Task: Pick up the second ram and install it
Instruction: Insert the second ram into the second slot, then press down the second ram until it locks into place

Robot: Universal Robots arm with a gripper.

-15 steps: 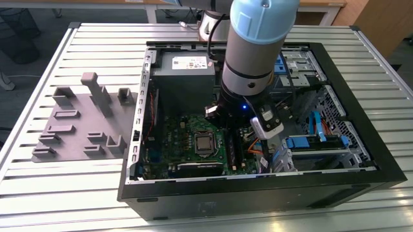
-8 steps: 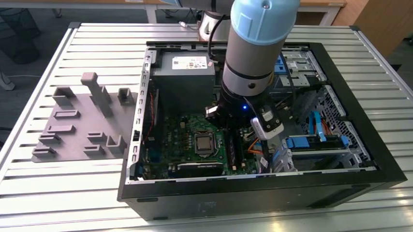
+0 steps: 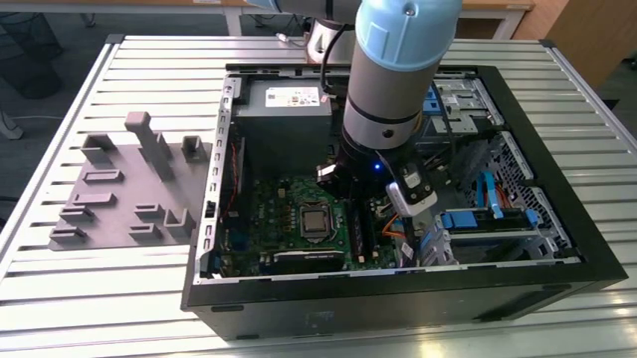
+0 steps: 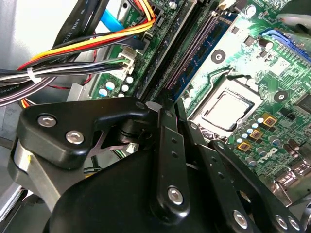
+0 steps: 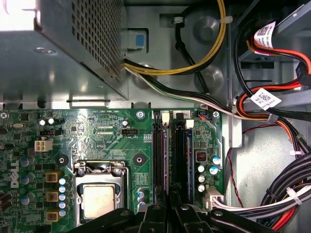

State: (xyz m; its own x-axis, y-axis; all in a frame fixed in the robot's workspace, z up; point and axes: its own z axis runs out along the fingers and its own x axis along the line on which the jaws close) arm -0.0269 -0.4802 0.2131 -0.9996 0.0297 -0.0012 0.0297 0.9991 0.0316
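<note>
My arm (image 3: pixel 393 82) reaches down into an open computer case (image 3: pixel 398 298), over the memory slots of the green motherboard (image 3: pixel 289 209). In both wrist views my gripper (image 5: pixel 167 208) (image 4: pixel 167 103) has its black fingers (image 5: pixel 154 213) drawn close together above one slot. The second ram (image 5: pixel 165 155) shows edge-on as a thin strip running along that slot, between the fingers. How deep it sits I cannot tell. A blue stick (image 5: pixel 188 155) stands in the neighbouring slot.
The processor socket (image 5: pixel 99 199) lies beside the slots. Bundled cables (image 5: pixel 286 194) run on the slots' other side. The power supply (image 3: pixel 283 104) and drive cage (image 3: pixel 488 224) crowd the case. A grey tray (image 3: pixel 110 186) with upright blocks sits at the exterior view's left.
</note>
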